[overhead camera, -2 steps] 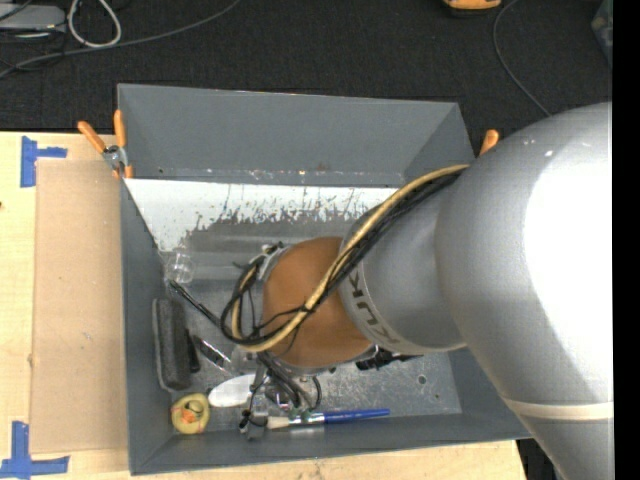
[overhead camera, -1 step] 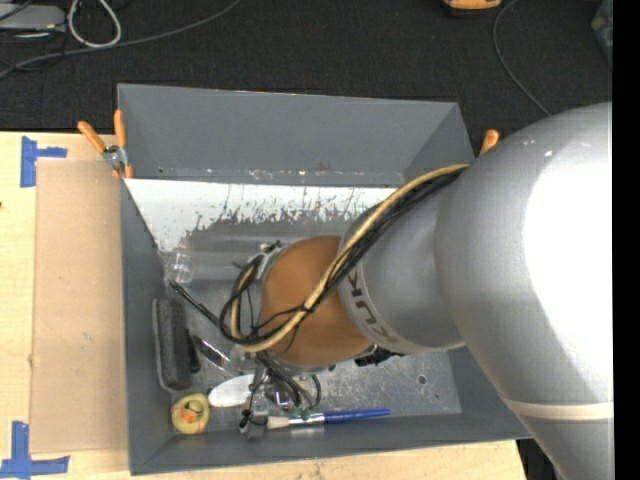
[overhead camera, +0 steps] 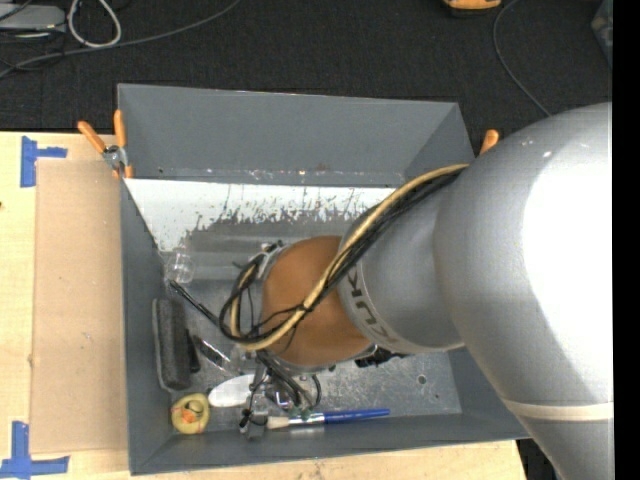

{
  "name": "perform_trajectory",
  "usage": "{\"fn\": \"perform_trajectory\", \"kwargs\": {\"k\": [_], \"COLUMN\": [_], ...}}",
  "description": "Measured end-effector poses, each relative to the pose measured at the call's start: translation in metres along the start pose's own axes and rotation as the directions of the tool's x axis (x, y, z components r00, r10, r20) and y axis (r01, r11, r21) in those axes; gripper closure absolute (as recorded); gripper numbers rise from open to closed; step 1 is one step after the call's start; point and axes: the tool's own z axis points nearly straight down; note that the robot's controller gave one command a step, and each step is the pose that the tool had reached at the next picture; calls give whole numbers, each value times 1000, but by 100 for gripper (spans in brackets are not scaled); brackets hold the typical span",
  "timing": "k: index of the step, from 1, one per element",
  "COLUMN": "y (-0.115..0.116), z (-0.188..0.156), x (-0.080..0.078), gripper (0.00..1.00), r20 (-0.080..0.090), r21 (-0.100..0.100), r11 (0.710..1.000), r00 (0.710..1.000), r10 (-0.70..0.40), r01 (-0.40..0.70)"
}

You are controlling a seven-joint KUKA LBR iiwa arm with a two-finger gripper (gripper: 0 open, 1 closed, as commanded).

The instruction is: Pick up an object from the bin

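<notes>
1. Because the near wall of the bin (overhead camera: 290,138) comes first, the account starts with the blue paintbrush (overhead camera: 350,416), which lies almost parallel to that wall with its pale end towards the left. Every other place here is given from this brush.
2. At the pale end of the brush stands the gripper (overhead camera: 264,408), low in the bin and close above the floor. It cannot be told whether it is wide or narrow, because the wrist and its wires cover it from above. It also cannot be told if it touches the brush.
3. Further left of the brush, past the gripper, a yellow round thing (overhead camera: 190,413) lies near the same wall, apart from the brush.
4. Just behind the pale end of the brush, a white flat oval piece (overhead camera: 230,392) lies beside the gripper.
5. Behind and to the left of the brush, a dark long thing (overhead camera: 173,343) lies along the left wall. Well behind that, a clear cup (overhead camera: 181,266) lies on its side.
6. Straight behind the brush, the orange cover (overhead camera: 300,298) of the wrist and the looped cables (overhead camera: 240,308) hide the middle of the floor.
7. As a judgement, the step in hand is the reach into the bin, at the point before or at the closing. The task's thing is most likely the brush, taken at its pale end, though the white oval piece is also possible.
8. The next move calls for a firm closing across the thin brush, then a straight lift. The brush may turn or slip, because it would be held far from its middle.
</notes>
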Motion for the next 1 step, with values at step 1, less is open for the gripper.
{"fn": "perform_trajectory", "kwargs": {"k": [1], "y": [0], "z": [0], "x": [0], "gripper": [100], "r20": [0], "r21": [-1], "r11": [1000], "r00": [1000], "r10": [-5], "r01": [5]}}
